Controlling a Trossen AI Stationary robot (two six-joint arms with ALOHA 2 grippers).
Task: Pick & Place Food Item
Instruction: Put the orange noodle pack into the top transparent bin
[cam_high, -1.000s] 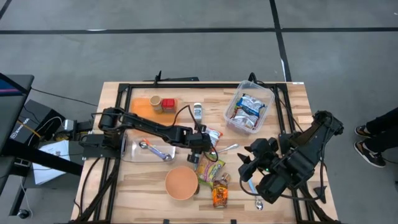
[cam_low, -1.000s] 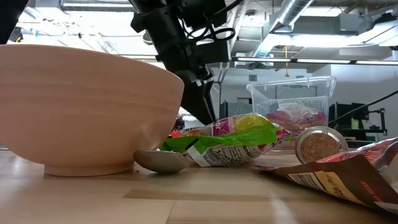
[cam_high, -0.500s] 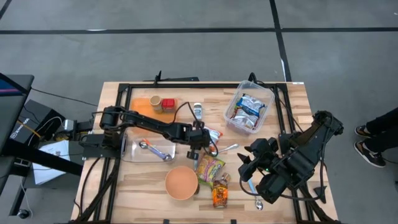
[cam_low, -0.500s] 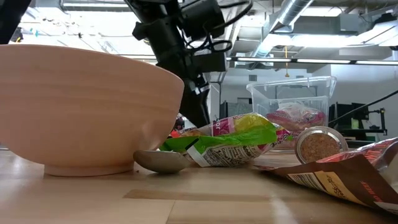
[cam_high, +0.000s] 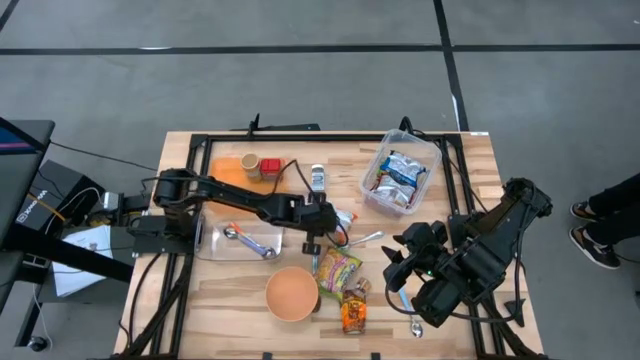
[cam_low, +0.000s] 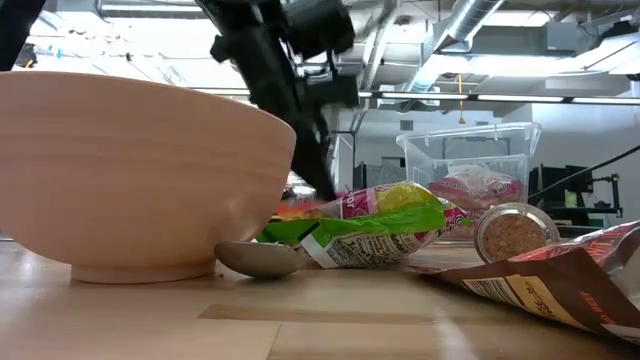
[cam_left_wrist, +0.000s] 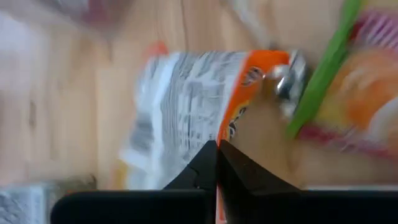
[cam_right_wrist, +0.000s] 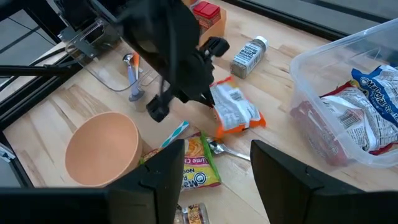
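Only left wrist view: left gripper (cam_left_wrist: 217, 148) pinches orange-white packet (cam_left_wrist: 186, 106).

Wooden table (cam_high: 470, 160) bearing a wooden bowl (cam_high: 292, 293); beside the bowl a green noodle packet (cam_high: 338, 271), beyond it an orange-and-white snack packet (cam_high: 343, 216), spice jar (cam_high: 318, 178), clear bin (cam_high: 400, 172).

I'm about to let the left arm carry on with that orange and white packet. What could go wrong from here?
1. The left gripper, fingers shut, pinches only the edge of the orange and white snack packet, so it may slip out.
2. A metal spoon and the green and yellow noodle packet lie right beside it and could get dragged.
3. The wooden bowl sits close by, so a low swing might knock it.
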